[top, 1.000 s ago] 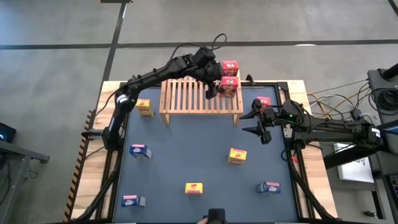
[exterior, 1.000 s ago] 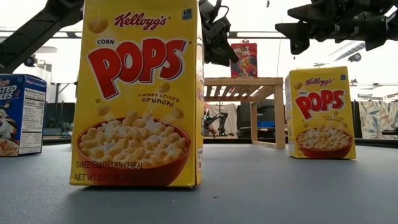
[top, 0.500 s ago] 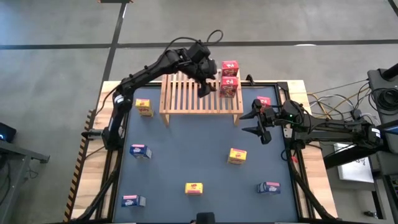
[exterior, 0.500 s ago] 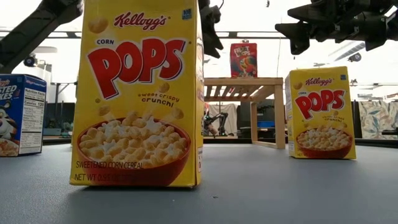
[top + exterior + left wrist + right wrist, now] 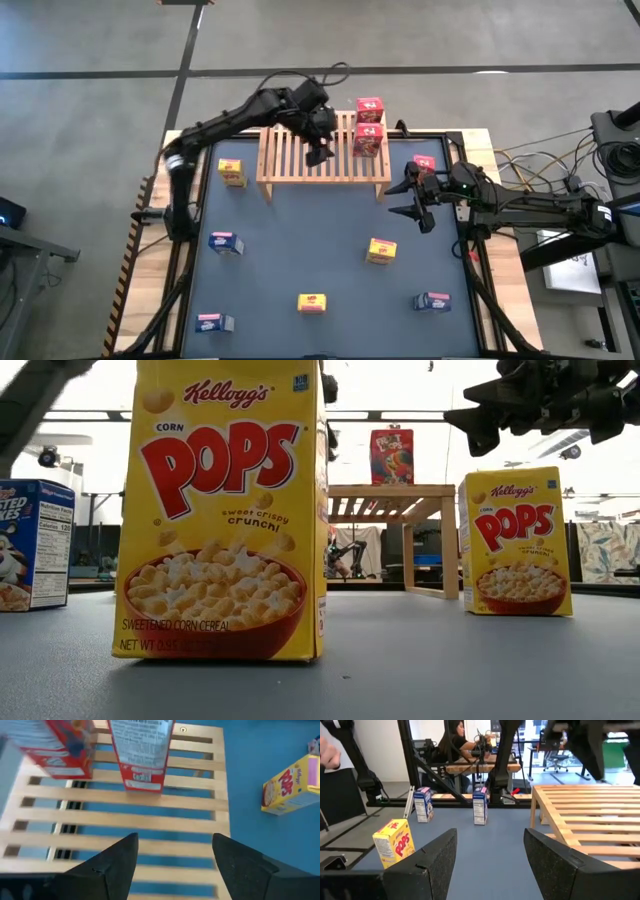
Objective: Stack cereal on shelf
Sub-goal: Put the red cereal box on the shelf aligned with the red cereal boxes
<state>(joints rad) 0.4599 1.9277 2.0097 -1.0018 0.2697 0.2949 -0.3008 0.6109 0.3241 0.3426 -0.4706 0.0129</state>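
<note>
I had two red cereal boxes (image 5: 369, 128) standing on the shelf (image 5: 322, 155), the rest scattered on the worktop (image 5: 300, 250). My left tool (image 5: 320, 157) hung spread and empty over the slats, the right tool (image 5: 412, 200) spread beside the shelf. Light, stiff, crushable cardboard, I judged; best pinched across the narrow sides.

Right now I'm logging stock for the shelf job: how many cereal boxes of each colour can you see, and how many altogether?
Red boxes: 3, two on the shelf at and, one on the table
Yellow boxes: 3
Blue boxes: 3
Total: 9
</note>
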